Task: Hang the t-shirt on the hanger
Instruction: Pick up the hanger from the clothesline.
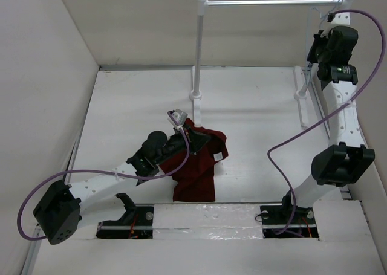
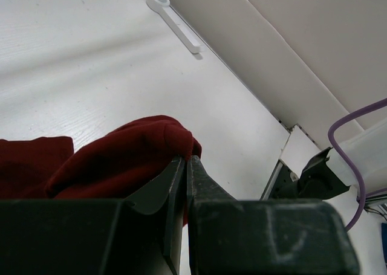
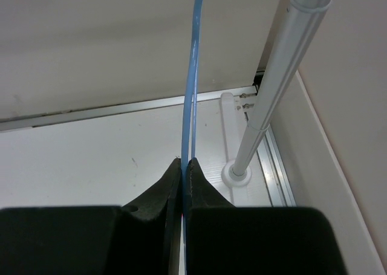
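Presently, the left hand [image 2: 186,160] is closed on a fold of the t-shirt [image 1: 196,175], which hangs from that hand near the arm bases. The right hand [image 3: 184,164] grips the hanger [image 3: 188,100] beside the rack [image 1: 272,2], well apart. Both are grasped, but the threading is not yet begun.

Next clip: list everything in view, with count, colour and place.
t-shirt: one, dark red, hanging from the left claw, centre near side.
hanger: one, light blue wire, by the rack's right end.
rack: one, white with metal rail, far side.
table: one, white.
cables: two, purple, one per arm.
left claw: black, shut on t-shirt.
right claw: black, shut on hanger.
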Robot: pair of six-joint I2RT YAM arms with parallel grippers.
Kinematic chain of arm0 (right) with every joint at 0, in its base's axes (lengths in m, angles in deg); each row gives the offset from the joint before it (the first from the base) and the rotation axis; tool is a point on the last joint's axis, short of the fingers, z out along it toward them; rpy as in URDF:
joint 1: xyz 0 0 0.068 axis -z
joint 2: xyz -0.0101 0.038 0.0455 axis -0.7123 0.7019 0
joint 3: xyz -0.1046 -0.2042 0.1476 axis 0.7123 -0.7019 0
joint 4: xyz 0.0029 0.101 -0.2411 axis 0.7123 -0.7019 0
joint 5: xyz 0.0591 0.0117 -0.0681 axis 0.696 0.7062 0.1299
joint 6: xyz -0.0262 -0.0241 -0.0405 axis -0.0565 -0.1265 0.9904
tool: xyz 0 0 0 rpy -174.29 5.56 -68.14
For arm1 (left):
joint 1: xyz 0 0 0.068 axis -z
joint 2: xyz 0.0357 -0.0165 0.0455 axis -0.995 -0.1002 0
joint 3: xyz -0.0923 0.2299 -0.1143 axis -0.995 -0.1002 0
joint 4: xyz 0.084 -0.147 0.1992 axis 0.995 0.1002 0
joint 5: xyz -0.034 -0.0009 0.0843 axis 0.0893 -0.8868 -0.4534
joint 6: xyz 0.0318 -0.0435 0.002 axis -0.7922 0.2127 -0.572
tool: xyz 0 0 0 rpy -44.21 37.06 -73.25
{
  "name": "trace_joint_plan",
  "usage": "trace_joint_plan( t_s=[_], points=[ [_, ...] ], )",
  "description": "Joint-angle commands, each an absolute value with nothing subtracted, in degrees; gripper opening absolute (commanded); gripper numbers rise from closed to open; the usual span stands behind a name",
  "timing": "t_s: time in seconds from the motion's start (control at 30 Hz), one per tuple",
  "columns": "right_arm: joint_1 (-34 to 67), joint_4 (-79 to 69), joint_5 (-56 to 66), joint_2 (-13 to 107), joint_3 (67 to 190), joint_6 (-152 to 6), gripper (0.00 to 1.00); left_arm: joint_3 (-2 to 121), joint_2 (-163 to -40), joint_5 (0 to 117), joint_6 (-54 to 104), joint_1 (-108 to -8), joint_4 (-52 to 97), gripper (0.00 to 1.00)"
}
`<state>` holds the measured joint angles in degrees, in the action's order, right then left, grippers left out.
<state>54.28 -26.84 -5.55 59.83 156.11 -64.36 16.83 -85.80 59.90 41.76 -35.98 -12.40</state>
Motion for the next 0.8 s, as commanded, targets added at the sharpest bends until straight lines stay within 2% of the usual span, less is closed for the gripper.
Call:
trace_joint_plan(
  t_s=[0.0, 0.17, 0.5, 0.77],
  points=[
    [54.0, -22.2, -3.6, 55.6, 158.8, -62.7, 0.0, 15.9, -83.9, 60.0, 41.2, -35.9, -15.8, 0.0],
    [54.6, -22.1, 0.5, 53.5, 157.3, -62.9, 0.0, 15.8, -83.5, 59.6, 41.0, -35.9, -15.5, 0.0],
    [55.3, -14.2, 10.9, 42.4, 137.6, -68.3, 0.0, 15.8, -82.2, 56.5, 39.5, -35.9, -14.3, 0.0],
    [43.8, -16.4, 13.5, 26.7, 119.3, -73.5, 0.0, 17.0, -82.2, 51.7, 38.3, -35.9, -12.8, 0.0]
  ],
)
